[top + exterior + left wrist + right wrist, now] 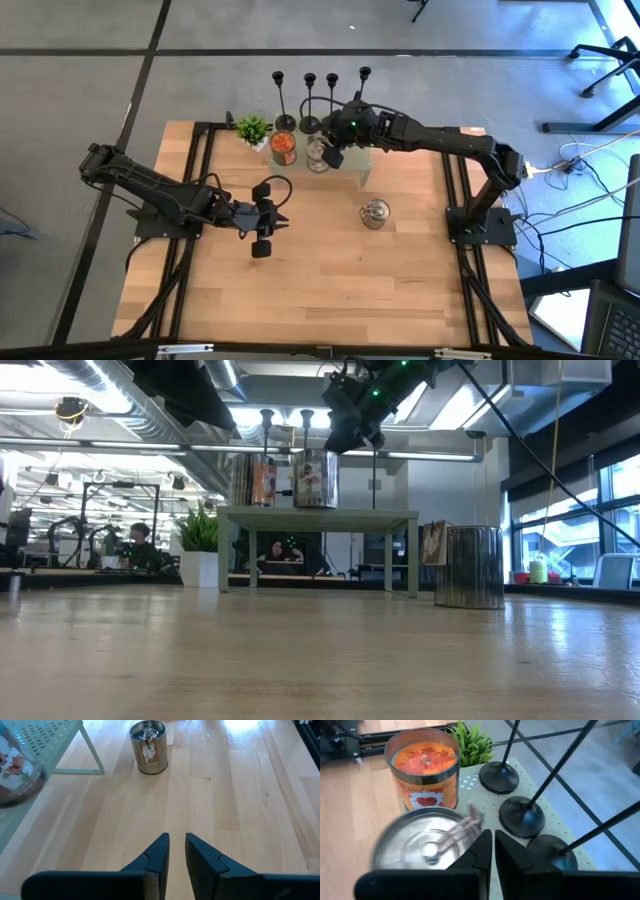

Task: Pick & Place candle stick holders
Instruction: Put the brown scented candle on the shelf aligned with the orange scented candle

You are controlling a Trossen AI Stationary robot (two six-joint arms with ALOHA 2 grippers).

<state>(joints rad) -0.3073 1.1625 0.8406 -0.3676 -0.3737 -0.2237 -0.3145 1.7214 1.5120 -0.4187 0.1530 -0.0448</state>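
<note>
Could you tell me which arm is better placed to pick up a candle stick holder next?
The right: its gripper hovers over the small shelf beside the candle stick holders, while the left gripper sits mid-table.

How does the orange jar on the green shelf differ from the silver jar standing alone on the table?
The orange jar shows orange contents; the lone silver jar looks silvery throughout. The orange jar sits raised on the green shelf beside the candlesticks; the silver one stands on bare wood. Both are squat, round and upright.
</note>
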